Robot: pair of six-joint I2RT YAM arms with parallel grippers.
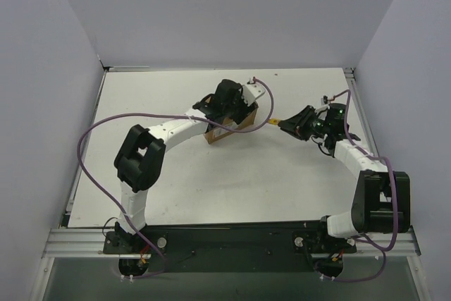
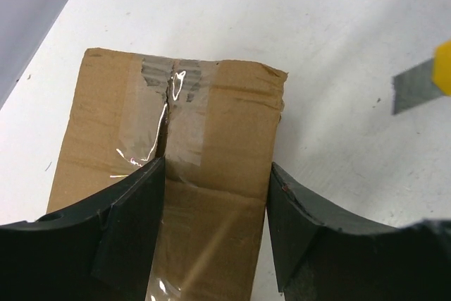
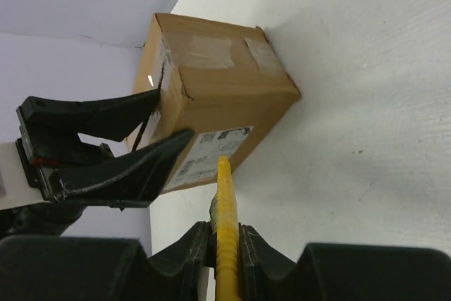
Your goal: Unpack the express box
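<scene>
Top view: the express box sits in the far half of the white worktop, about midway between its left and right edges. The left gripper hangs directly over it. The right gripper points at the box from the right-edge side, its jaws closed on a yellow utility knife; the blade is near the box but apart from it.

Left wrist view: the fingers are partly open with the box between them, one over the top beside the seam, the other along the box's edge. I cannot tell whether they press on the cardboard. Clear tape covers the seam, and it is split and ragged at the far end.

Right wrist view: a white label is on the side wall facing the knife.

The carton looks small and probably light, so it would likely slide on the smooth worktop under a blade push. Its corners and walls are stiff, the flaps near the seam softer, the tape slick. Best held down on top away from the seam, or clamped across opposite walls
</scene>
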